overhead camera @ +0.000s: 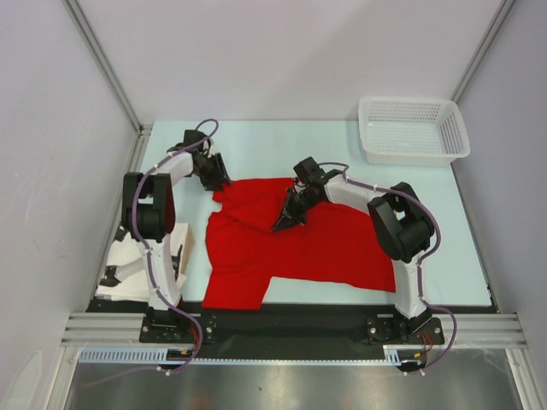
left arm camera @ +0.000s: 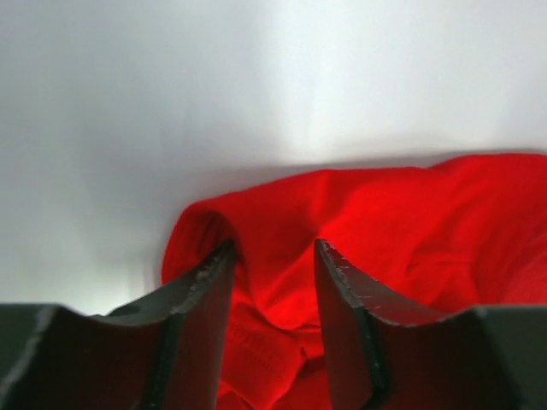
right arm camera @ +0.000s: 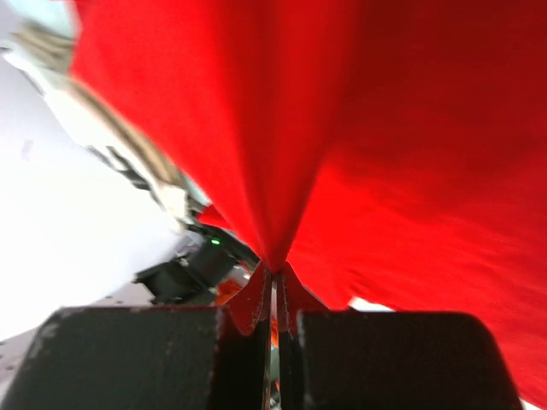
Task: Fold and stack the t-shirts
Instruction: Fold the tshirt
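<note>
The table carried one red t-shirt, spread loosely over its middle and near half, rumpled, not folded. A white mesh basket sat at the far right corner, well apart from the cloth.

Step in hand, as I judged it: getting both grips set for the 1st fold. The right gripper had its jaws closed on a pinch of shirt near the centre, with the cloth pulled up into a small tent. The left gripper sat at the shirt's far left corner, jaws apart.

Next move prob. called for the left jaws to close on that corner, then both arms to lift together and carry the edge across w/o dragging the rest.

Views differed:
- Top cam gave the layout and showed both pairs of jaws.
- Left wrist cam showed the left gripper straddling a raised fold of t-shirt. Whether the pads touched it was hard to tell.
- Right wrist cam, though blurred, showed the right gripper clamped tight, with t-shirt fanning up from the tips.
</note>
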`<action>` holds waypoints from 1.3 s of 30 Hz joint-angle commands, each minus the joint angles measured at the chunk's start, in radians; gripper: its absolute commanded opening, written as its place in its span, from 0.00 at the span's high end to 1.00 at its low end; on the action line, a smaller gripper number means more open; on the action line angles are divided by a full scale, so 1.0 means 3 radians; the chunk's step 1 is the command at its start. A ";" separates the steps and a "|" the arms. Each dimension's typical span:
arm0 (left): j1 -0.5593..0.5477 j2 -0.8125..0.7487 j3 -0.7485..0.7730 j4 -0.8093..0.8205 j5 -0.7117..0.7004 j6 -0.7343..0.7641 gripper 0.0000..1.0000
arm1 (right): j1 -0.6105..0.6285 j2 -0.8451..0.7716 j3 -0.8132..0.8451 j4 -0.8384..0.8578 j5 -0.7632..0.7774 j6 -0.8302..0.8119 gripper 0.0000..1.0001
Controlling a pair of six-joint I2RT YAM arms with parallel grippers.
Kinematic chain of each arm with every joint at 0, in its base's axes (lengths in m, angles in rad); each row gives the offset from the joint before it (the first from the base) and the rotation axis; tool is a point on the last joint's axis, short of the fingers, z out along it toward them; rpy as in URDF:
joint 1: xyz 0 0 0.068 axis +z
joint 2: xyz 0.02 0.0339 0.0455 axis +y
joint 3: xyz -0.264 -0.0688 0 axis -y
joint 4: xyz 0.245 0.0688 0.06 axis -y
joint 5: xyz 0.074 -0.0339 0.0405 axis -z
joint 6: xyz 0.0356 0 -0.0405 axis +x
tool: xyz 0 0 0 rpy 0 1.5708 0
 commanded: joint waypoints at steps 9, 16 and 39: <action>0.0042 0.0631 0.0872 -0.0351 0.0015 -0.0193 0.48 | -0.0103 -0.0022 0.0018 0.0190 -0.0157 -0.0117 1.00; 0.0062 0.1132 0.1690 -0.0290 0.0128 -0.0295 0.50 | -0.0154 0.0146 0.0263 0.0323 -0.0131 0.0037 1.00; 0.0093 -0.1668 -0.0694 0.0313 -0.0257 -0.0070 0.43 | -0.0363 0.0397 0.0381 0.1436 -0.0300 0.1003 0.99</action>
